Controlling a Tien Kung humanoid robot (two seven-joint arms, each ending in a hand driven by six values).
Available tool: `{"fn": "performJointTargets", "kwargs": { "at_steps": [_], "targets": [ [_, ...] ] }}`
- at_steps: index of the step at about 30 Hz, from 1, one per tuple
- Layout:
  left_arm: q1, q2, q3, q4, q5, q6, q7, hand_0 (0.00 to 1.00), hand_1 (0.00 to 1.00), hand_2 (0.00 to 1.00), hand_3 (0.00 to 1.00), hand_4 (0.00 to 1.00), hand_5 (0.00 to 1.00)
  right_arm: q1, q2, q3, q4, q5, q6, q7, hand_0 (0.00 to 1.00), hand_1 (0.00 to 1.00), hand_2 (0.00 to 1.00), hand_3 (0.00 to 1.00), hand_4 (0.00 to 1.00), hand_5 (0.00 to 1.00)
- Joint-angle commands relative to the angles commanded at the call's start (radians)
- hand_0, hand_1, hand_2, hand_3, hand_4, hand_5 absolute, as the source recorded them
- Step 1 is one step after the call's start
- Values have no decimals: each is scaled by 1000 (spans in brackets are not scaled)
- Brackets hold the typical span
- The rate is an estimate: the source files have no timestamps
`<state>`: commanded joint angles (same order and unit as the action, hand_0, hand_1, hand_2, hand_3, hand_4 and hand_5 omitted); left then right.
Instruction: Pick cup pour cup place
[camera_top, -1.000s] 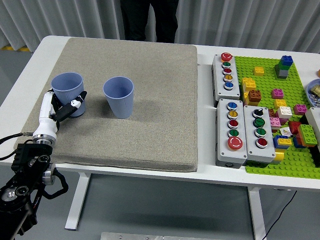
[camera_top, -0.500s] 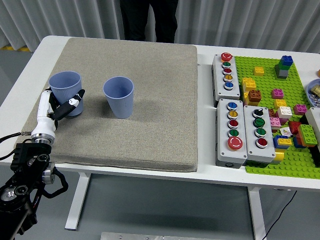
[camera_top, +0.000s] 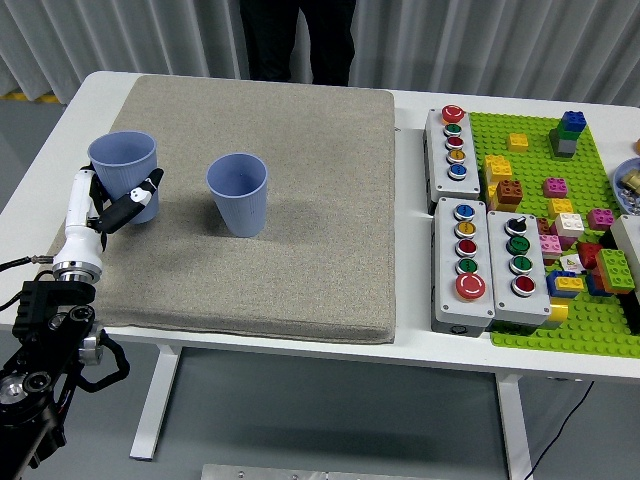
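Held cup: pale blue plastic cup (camera_top: 124, 170), upright or nearly so, at the left edge of the grey fabric mat (camera_top: 300, 220), base apparently clear of the mat, though contact cannot be ruled out from this view. Receiving cup: second pale blue plastic cup (camera_top: 238, 193), upright on the mat, near and to the right of the first, not touching. Contents of either cup not discernible.

Step in hand, as judged: carry towards the pour. Recommended: rim kept level during the carry; lip brought above and just beside the receiving cup's mouth before any tilt; slow tilt towards the right, no contact with the standing cup, since a light empty-looking cup would tip readily. Grip low on the wall judged liable to slip when tilted.

Left hand (camera_top: 108, 208): white-and-black fingers (camera_top: 133, 199) wrapped round the lower wall of the held cup, back of the hand to the left. Forearm rising from the lower left corner, wrist roughly vertical.

Right hand: absent from the picture.

White table (camera_top: 415, 345): button boxes and toy bricks at right, well apart, uninvolved.
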<state>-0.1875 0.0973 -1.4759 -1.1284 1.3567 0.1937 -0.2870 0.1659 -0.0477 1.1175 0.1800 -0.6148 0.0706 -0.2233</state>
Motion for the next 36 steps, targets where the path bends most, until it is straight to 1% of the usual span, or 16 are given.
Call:
{"fn": "performJointTargets", "kwargs": {
  "at_steps": [3, 5, 6, 7, 9, 11, 12, 14, 17, 19, 22, 27, 32, 36],
  "targets": [
    [9, 24, -21, -34, 88, -2, 15, 522, 540, 574, 506, 708, 240, -3, 0, 0, 0, -1, 0, 0, 679, 673, 682, 642, 435, 167],
    [16, 44, -24, -52, 102, -7, 20, 522, 540, 574, 506, 708, 240, -4, -1, 0, 0, -1, 0, 0, 679, 673, 682, 642, 435, 167],
    [21, 62, -23, -66, 109, -12, 24, 518, 541, 574, 506, 702, 233, -6, -1, 0, 0, -1, 0, 1, 680, 673, 682, 641, 436, 167],
    [23, 70, -23, -72, 112, -14, 25, 518, 541, 574, 506, 702, 233, -6, -1, 0, 0, -1, 0, 1, 680, 673, 682, 641, 436, 167],
    [30, 105, -17, -97, 112, -28, 31, 518, 541, 574, 506, 702, 233, -7, -2, 0, 0, 1, 0, 2, 680, 673, 682, 641, 436, 167],
    [32, 114, -16, -103, 113, -32, 33, 518, 541, 574, 506, 702, 233, -8, -2, 0, 0, 1, 0, 2, 680, 673, 682, 641, 436, 167],
    [37, 136, -12, -123, 107, -42, 35, 518, 542, 574, 507, 702, 234, -6, -4, 0, 0, 2, 0, 3, 680, 674, 682, 642, 436, 166],
    [44, 169, -5, -152, 103, -51, 40, 518, 542, 574, 507, 702, 234, -4, -5, 0, 0, 4, 0, 3, 680, 674, 682, 642, 436, 166],
    [57, 204, 6, -190, 104, -64, 49, 518, 542, 574, 507, 702, 234, -3, -7, 0, 0, 7, -1, 4, 680, 674, 682, 642, 436, 166],
    [66, 222, 16, -212, 104, -70, 54, 518, 542, 574, 507, 700, 231, -3, -9, -1, 0, 10, -1, 5, 680, 673, 682, 642, 436, 166],
    [77, 238, 32, -235, 100, -73, 58, 518, 542, 574, 507, 700, 231, -3, -9, 1, 0, 8, -1, 5, 680, 673, 682, 642, 436, 166],
    [96, 251, 66, -269, 101, -71, 63, 518, 542, 573, 509, 700, 232, -4, -11, 4, 0, 4, -1, 3, 679, 673, 682, 642, 436, 166],
    [111, 268, 97, -302, 136, -72, 78, 518, 542, 573, 509, 701, 232, -3, -13, 5, 0, 4, -2, 3, 679, 673, 682, 642, 437, 168],
    [117, 276, 107, -323, 167, -73, 88, 520, 544, 574, 509, 701, 234, -3, -14, 6, 0, 1, -2, 2, 679, 673, 683, 642, 437, 170]
  ]
}}
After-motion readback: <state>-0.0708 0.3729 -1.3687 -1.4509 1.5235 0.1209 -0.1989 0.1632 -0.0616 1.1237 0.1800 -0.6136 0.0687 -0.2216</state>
